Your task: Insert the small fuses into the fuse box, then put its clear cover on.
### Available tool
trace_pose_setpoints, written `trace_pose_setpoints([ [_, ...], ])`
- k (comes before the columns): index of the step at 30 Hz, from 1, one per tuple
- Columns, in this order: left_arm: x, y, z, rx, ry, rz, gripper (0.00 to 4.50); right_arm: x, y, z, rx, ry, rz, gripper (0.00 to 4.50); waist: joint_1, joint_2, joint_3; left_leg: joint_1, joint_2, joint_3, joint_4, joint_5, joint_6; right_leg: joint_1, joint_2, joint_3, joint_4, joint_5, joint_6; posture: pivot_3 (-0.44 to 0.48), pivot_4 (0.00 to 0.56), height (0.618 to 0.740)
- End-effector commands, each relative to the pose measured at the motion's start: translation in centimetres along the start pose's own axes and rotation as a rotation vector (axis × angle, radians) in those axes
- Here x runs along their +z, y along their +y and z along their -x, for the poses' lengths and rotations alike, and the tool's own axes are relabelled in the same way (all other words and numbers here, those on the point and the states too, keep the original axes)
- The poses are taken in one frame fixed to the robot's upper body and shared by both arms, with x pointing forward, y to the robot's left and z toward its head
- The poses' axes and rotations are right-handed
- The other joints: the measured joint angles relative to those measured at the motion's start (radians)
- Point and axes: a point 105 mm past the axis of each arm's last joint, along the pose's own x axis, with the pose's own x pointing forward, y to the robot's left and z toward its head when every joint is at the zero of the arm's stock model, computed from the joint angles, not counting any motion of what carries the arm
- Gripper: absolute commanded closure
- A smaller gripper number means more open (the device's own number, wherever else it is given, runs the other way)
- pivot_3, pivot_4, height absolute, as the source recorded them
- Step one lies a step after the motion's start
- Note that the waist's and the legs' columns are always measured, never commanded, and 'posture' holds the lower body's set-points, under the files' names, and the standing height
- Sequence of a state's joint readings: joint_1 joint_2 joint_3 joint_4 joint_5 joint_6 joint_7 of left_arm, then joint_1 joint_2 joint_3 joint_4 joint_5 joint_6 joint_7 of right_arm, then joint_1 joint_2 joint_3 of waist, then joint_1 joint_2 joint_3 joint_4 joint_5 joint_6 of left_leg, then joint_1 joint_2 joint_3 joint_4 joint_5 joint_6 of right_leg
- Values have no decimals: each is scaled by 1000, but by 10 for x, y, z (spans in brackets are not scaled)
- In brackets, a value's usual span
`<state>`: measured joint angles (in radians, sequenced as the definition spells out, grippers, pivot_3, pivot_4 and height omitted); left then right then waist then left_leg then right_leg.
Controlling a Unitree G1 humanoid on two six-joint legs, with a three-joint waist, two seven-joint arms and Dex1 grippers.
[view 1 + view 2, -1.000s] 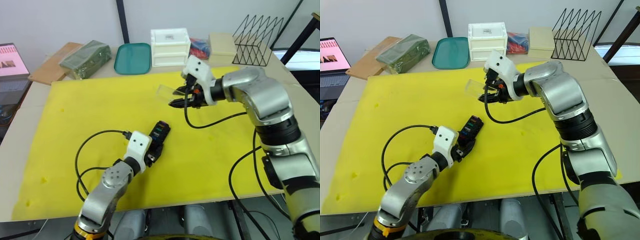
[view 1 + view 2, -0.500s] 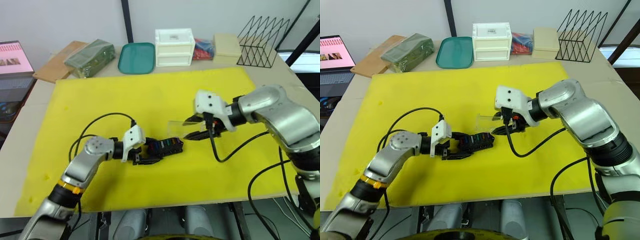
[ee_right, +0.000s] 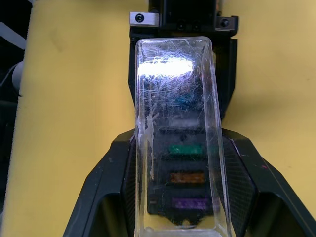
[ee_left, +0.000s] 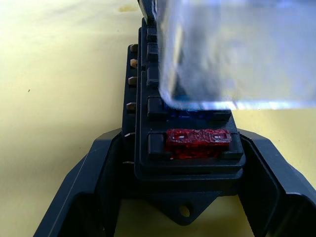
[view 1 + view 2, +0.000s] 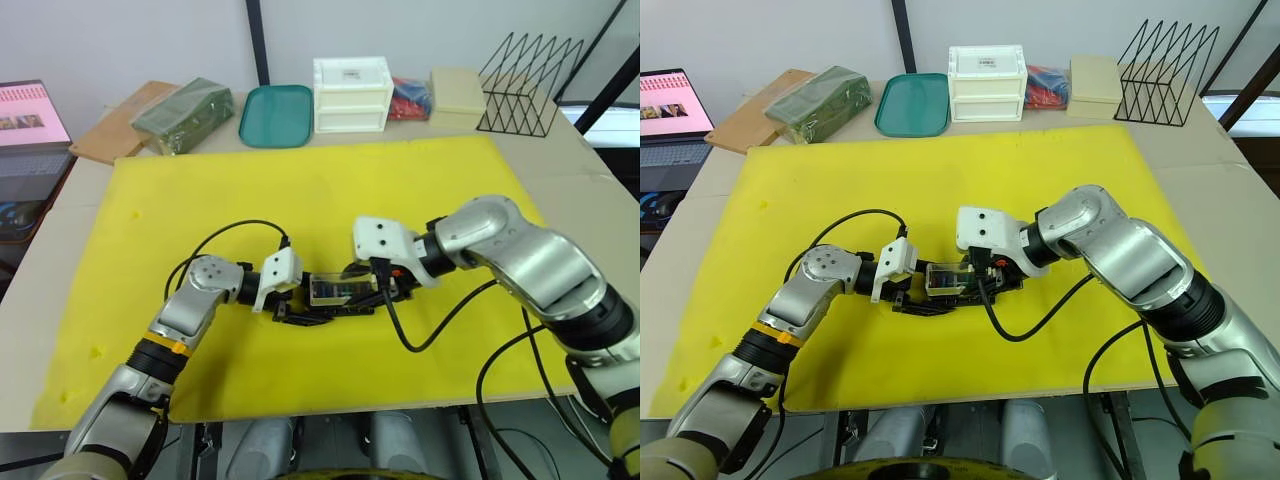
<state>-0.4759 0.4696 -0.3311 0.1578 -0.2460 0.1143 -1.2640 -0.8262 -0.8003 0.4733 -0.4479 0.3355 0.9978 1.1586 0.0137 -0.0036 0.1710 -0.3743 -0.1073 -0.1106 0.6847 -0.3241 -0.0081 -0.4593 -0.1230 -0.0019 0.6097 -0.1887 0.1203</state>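
Observation:
The black fuse box (image 5: 322,312) lies near the middle of the yellow mat (image 5: 200,200). My left gripper (image 5: 285,300) is shut on its left end, one finger (image 4: 84,187) on each side. A red fuse (image 4: 197,140) sits in the end slot nearest that gripper. My right gripper (image 5: 385,287) is shut on the clear cover (image 5: 335,288) and holds it over the top of the box. Green (image 3: 185,148), amber (image 3: 186,176) and purple (image 3: 190,202) fuses show in their slots through the cover (image 3: 173,98). The red-fuse end stays uncovered; whether the cover is seated I cannot tell.
Along the back edge stand a green package (image 5: 180,105), a teal tray (image 5: 277,115), a white drawer unit (image 5: 350,93), a beige box (image 5: 458,90) and a wire rack (image 5: 530,70). A laptop (image 5: 30,115) sits far left. Black cables loop on the mat by both wrists.
My right gripper has carried the clear cover left and down until it is over the fuse box. My left gripper has kept hold of the box.

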Motion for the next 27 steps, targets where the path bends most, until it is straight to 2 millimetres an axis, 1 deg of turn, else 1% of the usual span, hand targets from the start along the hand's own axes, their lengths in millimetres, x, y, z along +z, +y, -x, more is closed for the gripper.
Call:
trace_pose_setpoints([
  [1,4,2,0,4,4,-36,1746,12,1,-2,-8,-15,49,2619,0,0,0,0,0,0,0,0,0,0,0,0,0,0,0,0,150,740],
  [8,2,2,2,15,10,-35,1746,6,0,-10,-7,0,19,2619,-1,0,0,0,0,0,0,0,0,0,0,0,0,0,0,0,150,740],
  [11,1,1,2,17,12,-33,1746,0,-1,-12,-10,23,11,2619,-1,0,0,0,0,0,0,0,0,0,0,0,0,0,0,0,150,740],
  [20,2,2,2,23,14,-32,1746,-11,-2,-10,-15,73,3,2619,-1,0,0,0,0,0,0,0,0,0,0,0,0,0,0,0,150,740],
  [27,2,2,-1,24,11,-31,1746,-18,-3,-14,-25,100,-6,2619,-1,0,0,0,0,0,0,0,0,0,0,0,0,0,0,0,150,740],
])
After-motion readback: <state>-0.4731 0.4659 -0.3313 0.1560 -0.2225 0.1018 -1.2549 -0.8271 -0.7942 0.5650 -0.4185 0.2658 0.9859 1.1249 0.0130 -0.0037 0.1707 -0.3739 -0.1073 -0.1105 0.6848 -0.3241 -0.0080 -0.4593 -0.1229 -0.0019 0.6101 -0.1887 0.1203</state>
